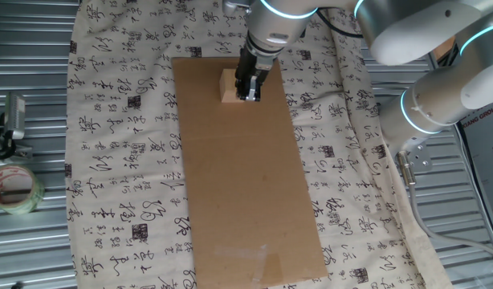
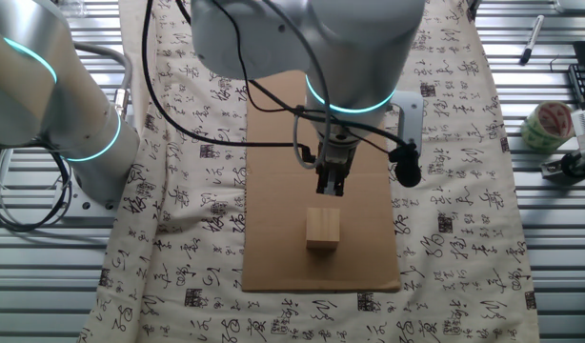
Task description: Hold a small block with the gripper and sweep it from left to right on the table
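The small block (image 1: 229, 87), a pale tan wooden cube, rests on the brown cardboard sheet (image 1: 246, 185) near its far end in one fixed view. In the other fixed view the block (image 2: 322, 230) is near the sheet's (image 2: 273, 191) close end. My gripper (image 1: 248, 90) points down just beside the block, on the side toward the sheet's middle. In the other fixed view the gripper (image 2: 331, 187) is apart from the block, with bare cardboard between them. Its fingers are closed and hold nothing.
The cream calligraphy cloth (image 1: 126, 160) covers the table under the cardboard. A tape roll (image 1: 14, 189) and a small metal tool (image 1: 12, 120) lie on the corrugated metal at the left. The arm's base (image 1: 439, 104) stands at the right.
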`<state>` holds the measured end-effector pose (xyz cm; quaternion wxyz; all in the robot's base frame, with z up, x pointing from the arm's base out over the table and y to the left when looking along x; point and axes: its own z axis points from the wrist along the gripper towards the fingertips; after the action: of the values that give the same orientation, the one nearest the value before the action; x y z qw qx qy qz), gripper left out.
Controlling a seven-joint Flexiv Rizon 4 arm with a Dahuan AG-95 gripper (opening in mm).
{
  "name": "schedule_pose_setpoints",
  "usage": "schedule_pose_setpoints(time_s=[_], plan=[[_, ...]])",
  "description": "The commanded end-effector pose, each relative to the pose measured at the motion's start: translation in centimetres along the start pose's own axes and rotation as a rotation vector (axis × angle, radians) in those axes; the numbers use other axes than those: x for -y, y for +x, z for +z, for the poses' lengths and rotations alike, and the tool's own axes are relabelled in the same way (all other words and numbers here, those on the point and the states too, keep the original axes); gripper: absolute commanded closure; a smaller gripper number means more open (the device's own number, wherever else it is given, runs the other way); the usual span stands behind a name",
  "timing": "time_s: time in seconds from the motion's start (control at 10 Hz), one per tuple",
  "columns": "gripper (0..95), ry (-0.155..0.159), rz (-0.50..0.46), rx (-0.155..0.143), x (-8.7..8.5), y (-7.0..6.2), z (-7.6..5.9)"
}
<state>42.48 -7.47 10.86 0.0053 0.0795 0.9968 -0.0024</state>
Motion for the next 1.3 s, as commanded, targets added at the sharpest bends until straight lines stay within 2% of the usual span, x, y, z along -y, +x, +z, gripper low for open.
schedule_pose_setpoints(time_s=[0.1,0.3,0.4,0.8,0.9,1.3], plan=[[95.0,-0.007,-0.012,0.004,0.09,0.13,-0.01],[95.0,-0.006,-0.032,0.006,0.09,0.13,-0.01],[76.0,-0.006,-0.035,0.007,0.09,0.13,-0.01],[76.0,-0.005,-0.039,0.01,0.09,0.13,-0.01],[57.0,-0.005,-0.038,0.012,0.09,0.13,-0.01],[57.0,-0.009,-0.043,0.022,0.14,0.16,0.04]])
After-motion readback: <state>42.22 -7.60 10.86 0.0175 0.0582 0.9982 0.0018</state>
